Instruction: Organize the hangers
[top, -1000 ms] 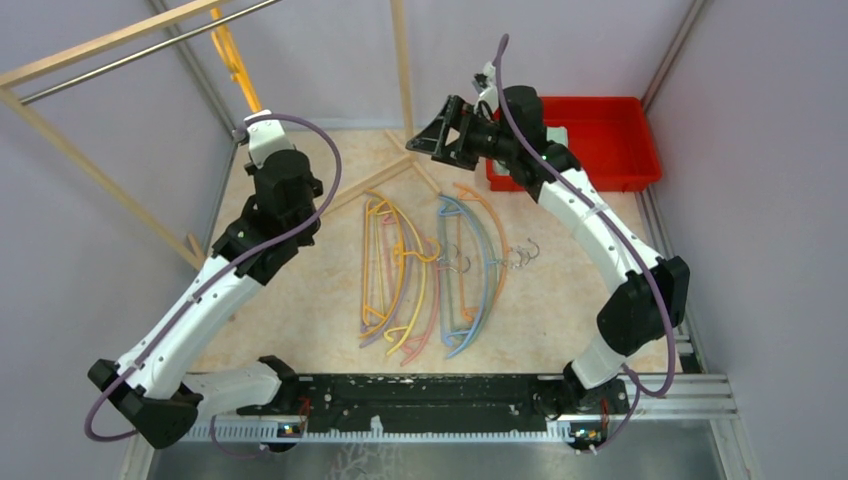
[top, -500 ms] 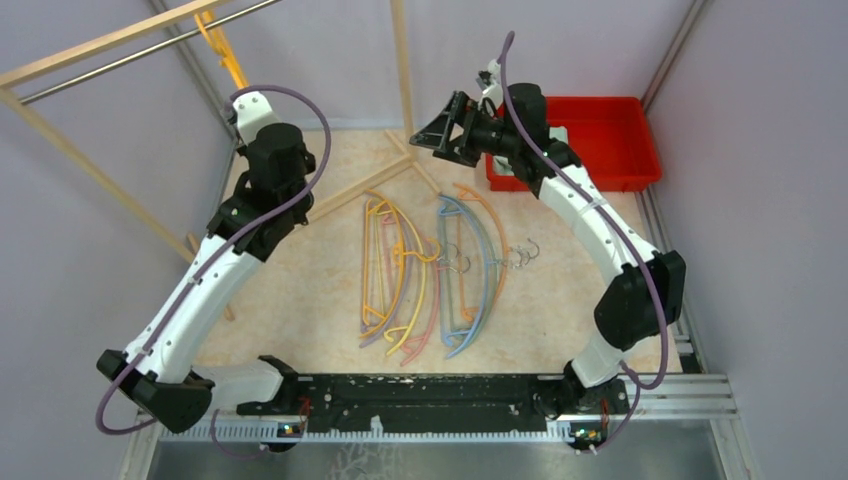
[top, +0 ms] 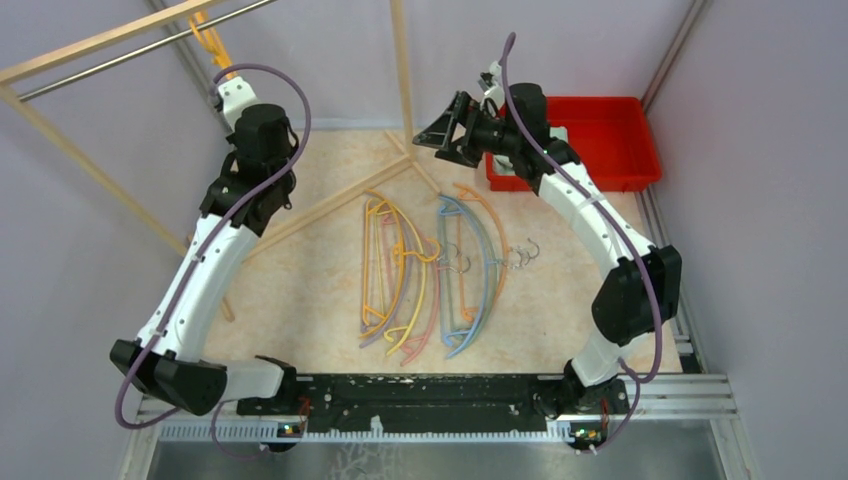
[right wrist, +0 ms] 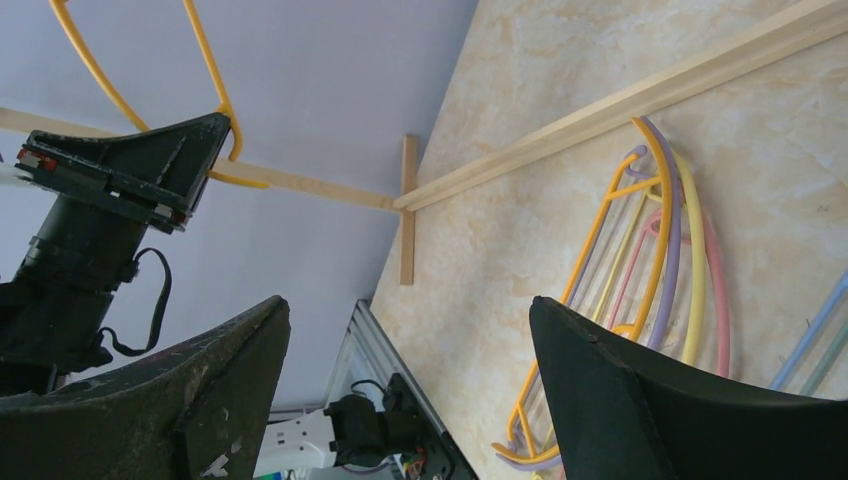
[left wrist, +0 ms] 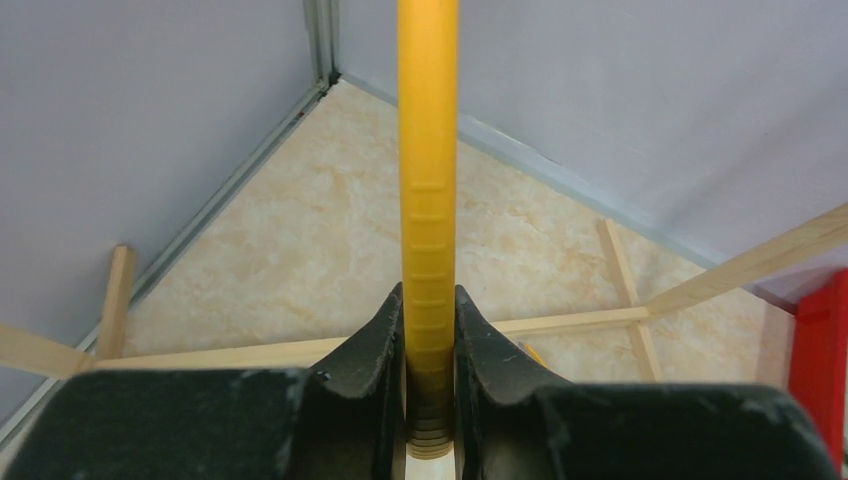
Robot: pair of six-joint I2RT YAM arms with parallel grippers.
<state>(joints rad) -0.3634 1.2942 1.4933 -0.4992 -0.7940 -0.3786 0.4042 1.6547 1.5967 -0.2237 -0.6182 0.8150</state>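
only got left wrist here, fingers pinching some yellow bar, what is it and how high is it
Observer: A thin yellow plastic hanger, held by the left gripper up at the metal rail of the pale wooden rack; hooked or not, I cannot tell.
Operator: right arm close
Observer: No. The right gripper hangs open and empty over the far middle of the table, beside the red plastic bin.
Operator: more hangers
Observer: Yes, a pile of coloured plastic hangers lies flat mid-table.
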